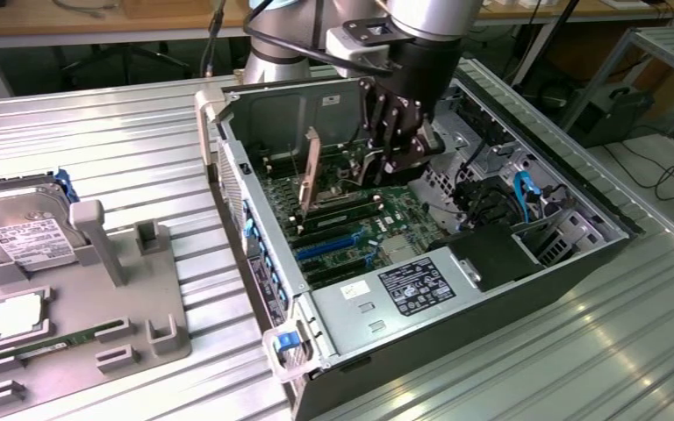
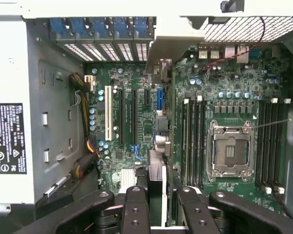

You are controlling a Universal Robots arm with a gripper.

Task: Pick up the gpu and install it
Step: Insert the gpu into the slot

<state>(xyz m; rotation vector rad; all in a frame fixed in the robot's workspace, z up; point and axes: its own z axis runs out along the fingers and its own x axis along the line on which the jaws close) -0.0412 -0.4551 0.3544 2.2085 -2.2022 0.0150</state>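
Inside the open black tower computer case (image 1: pixel 571 263), the thin flat rectangular expansion card, the gpu (image 1: pixel 311 171), stands on edge on the green motherboard (image 1: pixel 396 215), between the gripper's fingers. In the wrist view the gpu (image 2: pixel 156 183) appears edge-on as a dark slab running between the two black fingers (image 2: pixel 136 209), and the jaws sit narrow and close against both its faces; whether the pads actually press on it cannot be confirmed.

Handling: judge the card light and stiff, but fragile. Its faces carry components and its lower edge carries contacts, so hold it across the upper edge near the middle, with both faces gripped evenly. Side load could bend the card or strain the slot (image 2: pixel 119 117).

Surface and room: the case lies on its side on a ribbed metal table (image 1: pixel 115 149). A grey fixture tray (image 1: pixel 138 307) at 8 o'clock from the case holds a silver hard drive with a white label (image 1: pixel 21 232). Within the case, clearance is tight: the silver power supply (image 1: pixel 413 285) sits at 6 o'clock from the card and the empty processor socket (image 2: pixel 232 151) lies close by.
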